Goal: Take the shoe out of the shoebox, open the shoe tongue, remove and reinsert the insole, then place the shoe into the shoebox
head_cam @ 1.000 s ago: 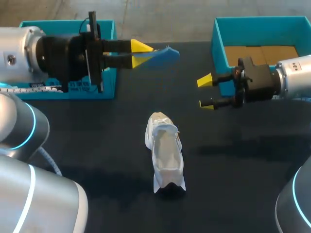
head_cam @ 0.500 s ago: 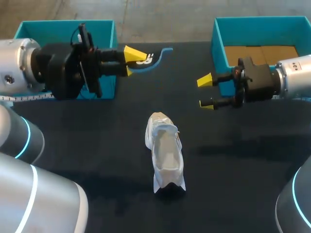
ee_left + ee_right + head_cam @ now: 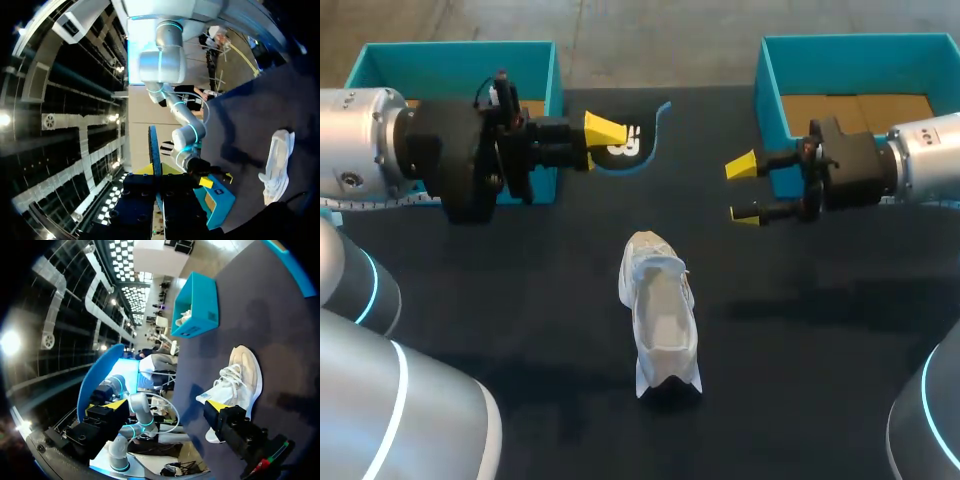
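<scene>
Broadly, the black tabletop fills the head view. An open teal cardboard shoebox with a brown floor sits at the upper right of the frame, and a second teal box sits at the upper left, partly behind my left arm.

The white lace-up shoe lies at the centre of the frame, on its sole, well apart from both boxes. It has not shifted over the last second.

The curved blue foam insole is in the air at the upper middle, clear of the shoe. The left claw is clamped on one end of it, and in the left wrist view the insole stands edge-on between that claw's fingers. A second ago it hung a little higher and showed its blue underside at a slant. Since then the left arm has come down a little and rolled its wrist, so the printed face now shows.

The right claw hangs at the middle right, just in front of the shoebox, its yellow tips apart and holding nothing. It has not moved.

Removal looks finished. The roll reads as lining the insole up for going back in, with the right claw free to steady the shoe.
</scene>
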Controlling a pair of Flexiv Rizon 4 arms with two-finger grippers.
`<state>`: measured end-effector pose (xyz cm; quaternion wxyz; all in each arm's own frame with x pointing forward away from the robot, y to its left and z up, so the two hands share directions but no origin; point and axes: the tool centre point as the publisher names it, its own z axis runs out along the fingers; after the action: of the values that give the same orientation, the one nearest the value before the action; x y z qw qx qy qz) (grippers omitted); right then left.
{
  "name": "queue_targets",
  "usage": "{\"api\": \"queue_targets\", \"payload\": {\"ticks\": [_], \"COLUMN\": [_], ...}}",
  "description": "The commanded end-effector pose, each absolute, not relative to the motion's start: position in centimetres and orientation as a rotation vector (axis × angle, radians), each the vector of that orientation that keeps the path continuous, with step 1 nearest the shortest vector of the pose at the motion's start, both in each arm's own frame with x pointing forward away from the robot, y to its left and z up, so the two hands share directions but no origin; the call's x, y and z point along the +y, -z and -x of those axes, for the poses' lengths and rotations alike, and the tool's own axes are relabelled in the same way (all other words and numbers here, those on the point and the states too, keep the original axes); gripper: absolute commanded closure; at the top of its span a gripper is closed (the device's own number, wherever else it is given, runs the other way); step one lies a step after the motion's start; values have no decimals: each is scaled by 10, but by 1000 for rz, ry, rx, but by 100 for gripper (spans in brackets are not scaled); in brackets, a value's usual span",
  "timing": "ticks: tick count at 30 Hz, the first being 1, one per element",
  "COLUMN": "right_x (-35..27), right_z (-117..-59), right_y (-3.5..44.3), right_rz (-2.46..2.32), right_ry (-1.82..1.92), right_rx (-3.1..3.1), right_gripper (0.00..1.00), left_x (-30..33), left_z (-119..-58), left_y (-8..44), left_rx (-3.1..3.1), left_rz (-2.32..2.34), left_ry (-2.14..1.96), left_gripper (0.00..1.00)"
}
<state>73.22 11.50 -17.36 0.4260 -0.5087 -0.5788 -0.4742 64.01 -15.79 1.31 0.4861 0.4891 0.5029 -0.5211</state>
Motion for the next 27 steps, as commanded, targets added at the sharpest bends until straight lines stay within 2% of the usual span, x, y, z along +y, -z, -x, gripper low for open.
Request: {"api": "queue_targets", "payload": {"ticks": [1,27], "right_x": [116,116], "right_z": [-731,-731], "right_y": [174,174], "right_rz": [1274,1274], "right_ry": [1187,1187], "right_rx": [-1447,-1447], "right_gripper": [0,0], "left_x": [-153,-140], "left_z": [-658,-697], "left_y": [1,100], "left_rx": [1177,1132], "left_rz": [-1229,-1419], "left_ry": [1234,846], "left_gripper": [100,100]}}
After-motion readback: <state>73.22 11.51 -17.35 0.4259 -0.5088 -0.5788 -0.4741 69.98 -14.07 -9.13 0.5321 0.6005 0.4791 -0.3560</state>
